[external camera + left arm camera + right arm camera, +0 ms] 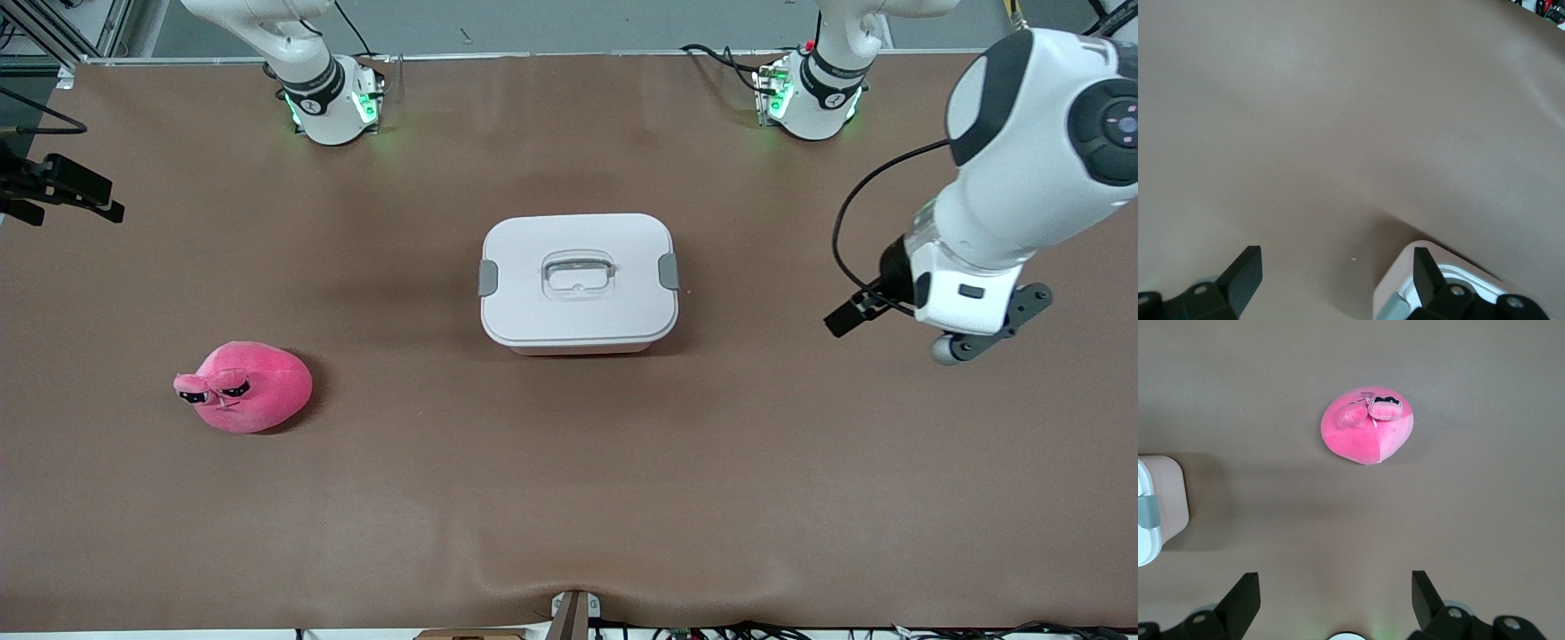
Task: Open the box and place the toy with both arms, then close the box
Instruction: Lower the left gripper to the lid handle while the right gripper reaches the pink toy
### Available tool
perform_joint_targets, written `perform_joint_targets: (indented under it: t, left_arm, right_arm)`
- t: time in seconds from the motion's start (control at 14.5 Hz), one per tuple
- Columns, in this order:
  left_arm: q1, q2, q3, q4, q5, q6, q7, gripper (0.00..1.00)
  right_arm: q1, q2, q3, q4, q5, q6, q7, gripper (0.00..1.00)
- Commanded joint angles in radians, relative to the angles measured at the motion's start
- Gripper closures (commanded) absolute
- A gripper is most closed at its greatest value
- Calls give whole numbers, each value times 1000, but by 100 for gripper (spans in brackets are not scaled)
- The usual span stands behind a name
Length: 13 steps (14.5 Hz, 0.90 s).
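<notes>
The box stands in the middle of the table with its white lid on and a grey clip at each end. The pink toy lies toward the right arm's end, nearer the front camera than the box. My left gripper hangs open and empty over bare table off the box's left-arm end. In the left wrist view a corner of the box shows by one finger. My right gripper is open and empty, high over the table. Its view shows the toy and one end of the box.
The brown table mat has a slight ripple at its front edge. My black right gripper juts in at the table's right-arm end. The two arm bases stand along the back edge.
</notes>
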Motion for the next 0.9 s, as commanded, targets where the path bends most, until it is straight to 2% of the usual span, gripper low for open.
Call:
perform_joint_targets:
  t: [0.0, 0.35, 0.62, 0.83]
  left_arm:
    - [-45, 18, 2, 26, 12, 3, -118, 0]
    - [-115, 34, 2, 26, 10, 13, -291, 0]
    - [-187, 46, 2, 26, 9, 36, -471, 0]
    - [-241, 63, 2, 26, 5, 69, -638, 0]
  right_arm:
    - [-3, 11, 8, 12, 2, -4, -7, 0]
    - [64, 104, 12, 12, 4, 67, -4, 0]
    - [52, 187, 11, 9, -5, 80, -16, 0]
    - [48, 216, 9, -10, -15, 155, -56, 0]
